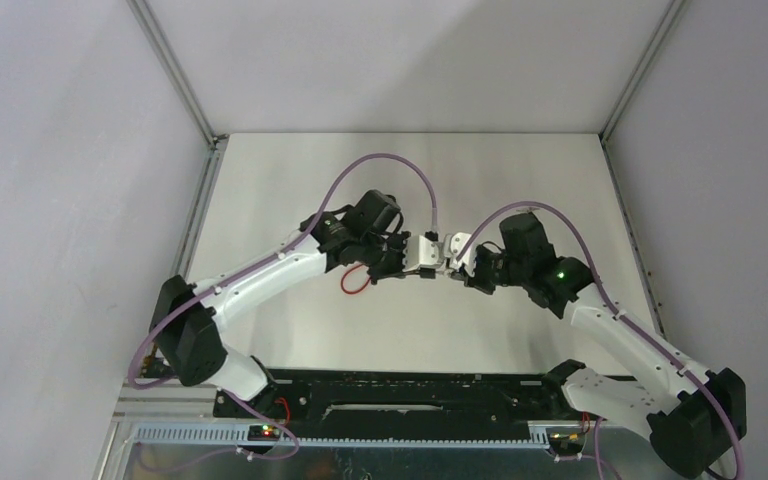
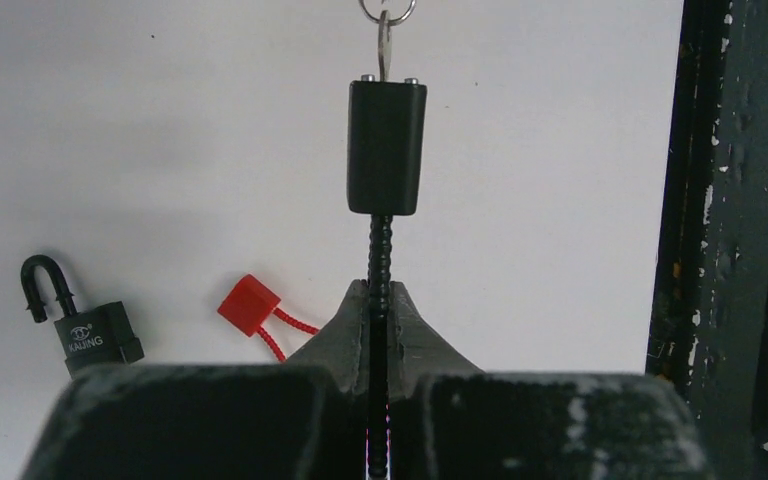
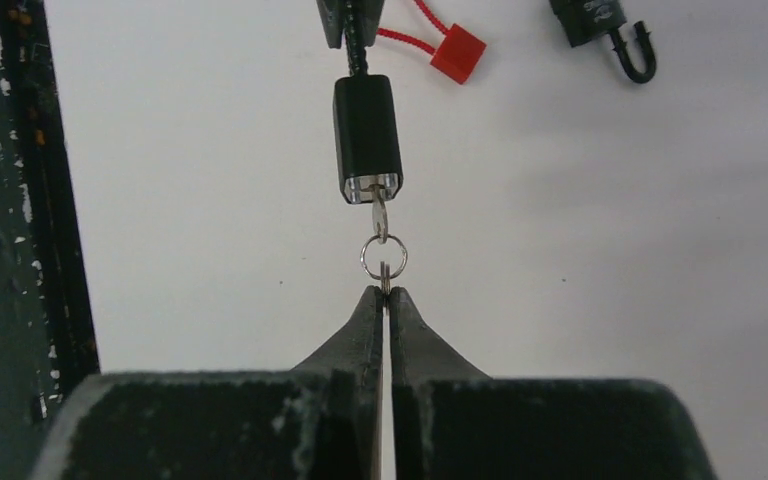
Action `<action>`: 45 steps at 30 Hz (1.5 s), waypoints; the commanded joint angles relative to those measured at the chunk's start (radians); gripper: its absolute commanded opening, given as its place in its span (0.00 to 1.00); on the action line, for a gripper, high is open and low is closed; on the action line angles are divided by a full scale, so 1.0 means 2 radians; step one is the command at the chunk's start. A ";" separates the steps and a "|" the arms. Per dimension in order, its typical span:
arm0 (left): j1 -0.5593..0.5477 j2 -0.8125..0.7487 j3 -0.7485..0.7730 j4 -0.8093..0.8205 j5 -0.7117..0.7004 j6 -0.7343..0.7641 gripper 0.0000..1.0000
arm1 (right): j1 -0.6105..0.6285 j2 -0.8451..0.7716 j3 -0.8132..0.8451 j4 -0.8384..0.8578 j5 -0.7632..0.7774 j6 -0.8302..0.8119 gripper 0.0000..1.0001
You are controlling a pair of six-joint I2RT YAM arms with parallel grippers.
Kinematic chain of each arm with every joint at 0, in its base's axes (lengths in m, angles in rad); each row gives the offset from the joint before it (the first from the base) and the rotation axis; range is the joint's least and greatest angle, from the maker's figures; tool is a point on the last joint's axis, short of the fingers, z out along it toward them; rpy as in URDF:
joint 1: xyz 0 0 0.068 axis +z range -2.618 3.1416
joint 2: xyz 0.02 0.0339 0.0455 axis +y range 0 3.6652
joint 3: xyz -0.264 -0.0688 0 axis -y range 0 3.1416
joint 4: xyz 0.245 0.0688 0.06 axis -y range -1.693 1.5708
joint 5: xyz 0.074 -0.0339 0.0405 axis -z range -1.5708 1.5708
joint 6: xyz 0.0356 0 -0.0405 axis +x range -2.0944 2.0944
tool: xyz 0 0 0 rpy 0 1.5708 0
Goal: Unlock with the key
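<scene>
Nearest to my left wrist, my left jaws are clenched on a black ribbed cable (image 2: 381, 250). It runs straight out of them into the lock body (image 2: 387, 145), a black block with rounded corners and a shiny metal face at its far end. A silver key (image 2: 384, 50) sits in that face, and on the key hangs a thin key ring (image 3: 384, 257). My right jaws are pressed together on a second thin key on this ring, so the lock is in the air between my two wrists, above the white desk (image 2: 160, 150). On the desk, apart from the lock, lie a red block (image 2: 248, 304) with a red cord and a small black padlock (image 2: 95, 335) whose shackle has one end free. My left arm (image 1: 260, 280) and right arm (image 1: 620, 335) go out from the near edge and bend inward, with the wrists facing each other over the middle of the desk.
</scene>
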 commanded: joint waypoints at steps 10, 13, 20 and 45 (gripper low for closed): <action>0.087 -0.085 -0.057 -0.040 -0.067 0.030 0.00 | -0.040 -0.007 -0.054 -0.070 0.187 -0.015 0.00; 0.091 -0.091 -0.045 -0.051 -0.033 0.019 0.00 | -0.042 -0.025 -0.047 -0.066 0.136 -0.007 0.00; 0.085 -0.086 -0.011 -0.083 0.091 0.018 0.00 | -0.043 0.004 0.044 -0.042 -0.047 0.071 0.52; 0.007 -0.061 0.004 -0.062 0.071 -0.018 0.00 | 0.036 0.138 0.142 -0.063 -0.211 0.075 0.37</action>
